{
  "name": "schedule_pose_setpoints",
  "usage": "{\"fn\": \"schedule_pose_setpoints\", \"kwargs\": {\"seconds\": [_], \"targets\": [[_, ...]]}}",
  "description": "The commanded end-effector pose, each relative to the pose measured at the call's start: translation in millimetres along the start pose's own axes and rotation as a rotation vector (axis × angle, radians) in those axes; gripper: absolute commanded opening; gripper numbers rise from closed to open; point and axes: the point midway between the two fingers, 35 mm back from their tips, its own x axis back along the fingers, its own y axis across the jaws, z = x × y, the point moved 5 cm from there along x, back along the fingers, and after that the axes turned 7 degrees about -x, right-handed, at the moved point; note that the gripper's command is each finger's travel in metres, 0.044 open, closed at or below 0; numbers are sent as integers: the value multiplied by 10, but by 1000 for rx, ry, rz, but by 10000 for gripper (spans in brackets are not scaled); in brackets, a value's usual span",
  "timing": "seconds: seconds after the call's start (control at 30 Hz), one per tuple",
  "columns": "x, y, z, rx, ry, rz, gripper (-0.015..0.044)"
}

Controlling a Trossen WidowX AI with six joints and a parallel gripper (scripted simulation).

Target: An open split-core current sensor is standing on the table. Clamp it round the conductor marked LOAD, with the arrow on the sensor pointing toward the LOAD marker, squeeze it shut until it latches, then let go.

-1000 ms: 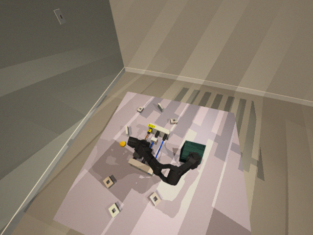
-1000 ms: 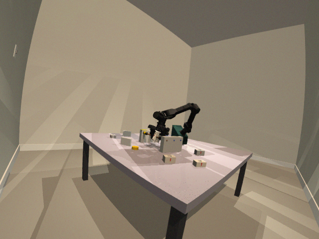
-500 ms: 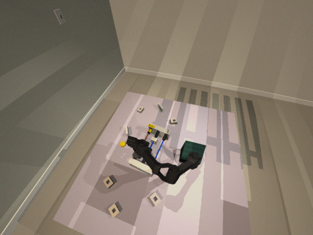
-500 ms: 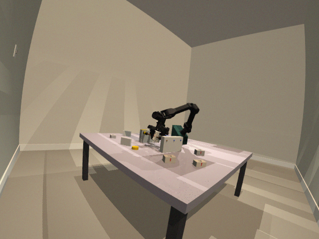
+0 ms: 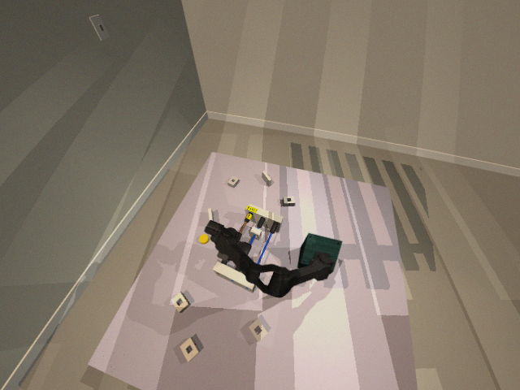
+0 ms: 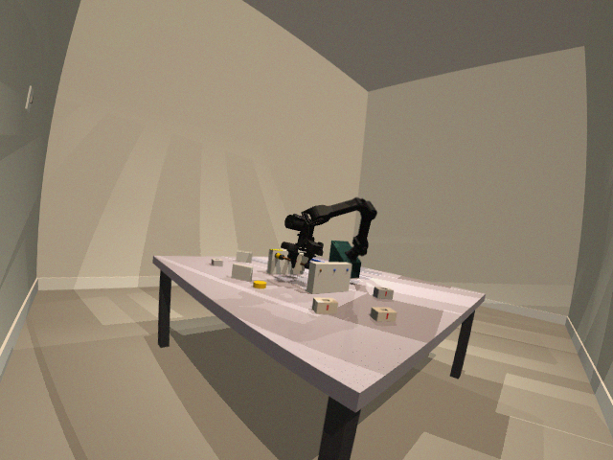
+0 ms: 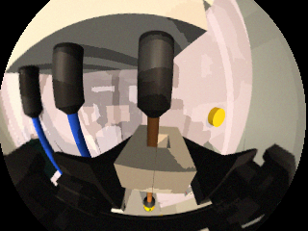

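Observation:
My gripper (image 6: 300,262) (image 7: 157,138) is shut on the pale grey current sensor (image 7: 140,178), one black finger against each side. The sensor sits round the brown conductor (image 7: 152,130) (image 5: 243,227), which passes through its window. Its two halves meet at a thin seam in the wrist view; whether it is latched cannot be told. Its arrow is not visible. The arm hides the sensor in the top view. A yellow label (image 5: 252,208) and a yellow sleeve (image 5: 249,216) mark the brown conductor's far end; the lettering is too small to read.
Terminal blocks (image 5: 235,277) (image 6: 329,279) stand at both conductor ends. A white block (image 5: 255,231) sits on a blue conductor beside the brown one. A yellow disc (image 5: 203,238) (image 6: 259,285) (image 7: 217,116), a dark green box (image 5: 321,247) and several pale blocks stand around.

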Motion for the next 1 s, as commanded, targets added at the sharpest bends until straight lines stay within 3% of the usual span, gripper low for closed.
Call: {"fn": "schedule_pose_setpoints", "kwargs": {"seconds": [0.0,0.23,0.6,0.97], "targets": [[-8,10,3,-4,1,-1,0],[-12,-6,2,-3,6,-23,0],[-30,-95,-17,4,30,-238,0],[-55,-91,-15,3,29,-240,0]]}}
